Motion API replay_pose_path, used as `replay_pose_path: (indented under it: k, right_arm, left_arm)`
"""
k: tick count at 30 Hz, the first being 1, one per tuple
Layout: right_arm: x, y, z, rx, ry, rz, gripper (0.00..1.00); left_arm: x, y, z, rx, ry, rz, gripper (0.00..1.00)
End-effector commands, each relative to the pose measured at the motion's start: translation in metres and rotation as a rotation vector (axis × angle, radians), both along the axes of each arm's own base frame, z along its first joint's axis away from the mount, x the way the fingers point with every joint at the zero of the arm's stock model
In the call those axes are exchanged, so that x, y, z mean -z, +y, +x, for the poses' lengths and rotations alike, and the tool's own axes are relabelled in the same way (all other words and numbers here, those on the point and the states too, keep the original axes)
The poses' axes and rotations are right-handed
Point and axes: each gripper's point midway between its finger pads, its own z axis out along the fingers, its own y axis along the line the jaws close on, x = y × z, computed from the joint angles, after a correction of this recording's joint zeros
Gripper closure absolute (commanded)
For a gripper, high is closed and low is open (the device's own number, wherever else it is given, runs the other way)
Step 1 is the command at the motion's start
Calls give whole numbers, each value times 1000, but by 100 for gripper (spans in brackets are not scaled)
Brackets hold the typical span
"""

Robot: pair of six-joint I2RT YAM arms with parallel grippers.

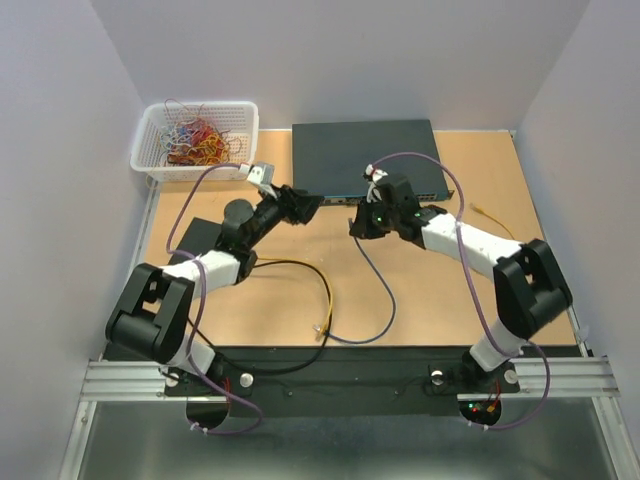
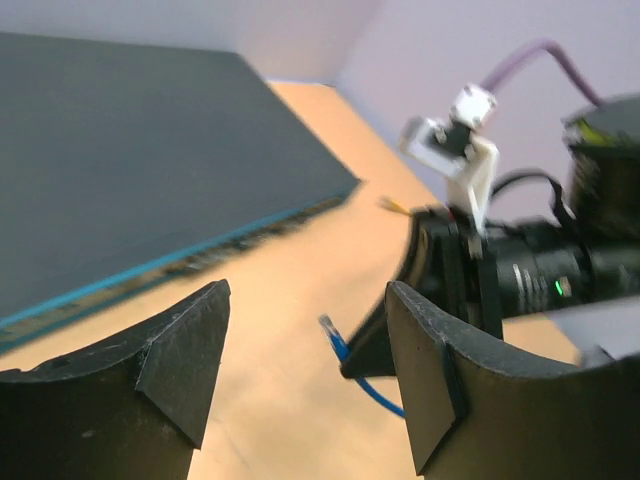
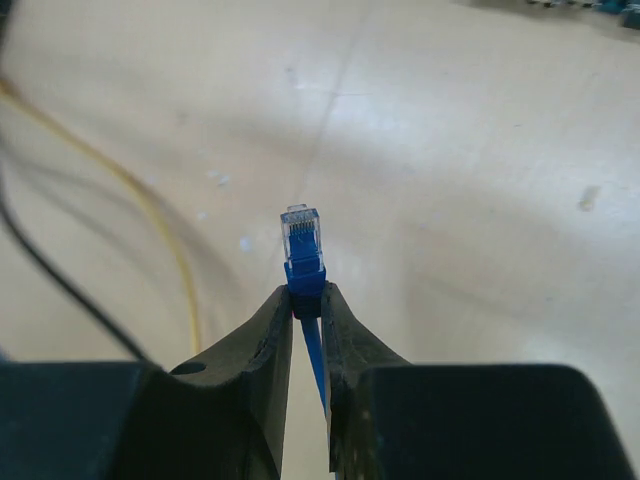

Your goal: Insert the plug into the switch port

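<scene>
Two steps are remaining, by my judgement: lining up and pushing home. The right gripper (image 3: pixel 305 300) is clamping the blue cable (image 3: pixel 316 360) just behind its clear RJ45 plug (image 3: pixel 301 232), which is hanging over the table (image 3: pixel 480 150), apart from the network switch (image 1: pixel 365 155). The left gripper (image 2: pixel 307 300) is waiting nearby, jaws apart and empty.

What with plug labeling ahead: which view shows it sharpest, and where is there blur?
Right wrist: plug crisp between the fingers, table behind soft. Left wrist: right gripper and switch edge blurred. Top external: evenly lit, plug too small.
</scene>
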Motion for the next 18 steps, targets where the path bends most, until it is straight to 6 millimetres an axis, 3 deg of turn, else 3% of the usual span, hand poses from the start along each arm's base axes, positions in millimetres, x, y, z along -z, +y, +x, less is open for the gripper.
replay_pose_path:
  k: [1,2,4,5,6,7,8,10,11,12,15,16,18]
  right_arm:
    - [12,-19,33,152,-45,-229,100]
    - [29,-20,33,157,-30,-301,100]
    - [29,-9,38,143,-36,-344,100]
    - [44,-9,42,152,-21,-393,100]
    - [45,-6,45,152,-25,-407,100]
    - [50,-2,49,148,-21,-431,99]
    - [43,0,53,154,-34,-423,100]
    - [56,1,55,150,-12,-460,99]
    - [50,4,65,166,-29,-460,99]
    - [61,4,67,163,-16,-484,100]
    - [59,9,81,181,-27,-505,100]
    - [70,6,83,187,-11,-532,100]
    - [72,5,91,208,-19,-555,100]
  left_arm:
    - [-5,29,61,-280,-12,142,26]
    - [9,37,76,-340,33,202,26]
    - [20,45,89,-387,59,256,26]
    - [27,49,95,-411,76,283,27]
    - [46,54,101,-426,113,336,27]
    - [50,57,111,-444,117,357,27]
    - [50,57,111,-444,117,357,26]
    - [65,69,123,-486,148,386,26]
    - [68,71,127,-492,155,391,27]
    - [76,75,132,-497,174,398,26]
    - [88,79,139,-499,197,401,27]
    - [87,80,142,-502,196,399,27]
    - [92,82,146,-507,201,405,27]
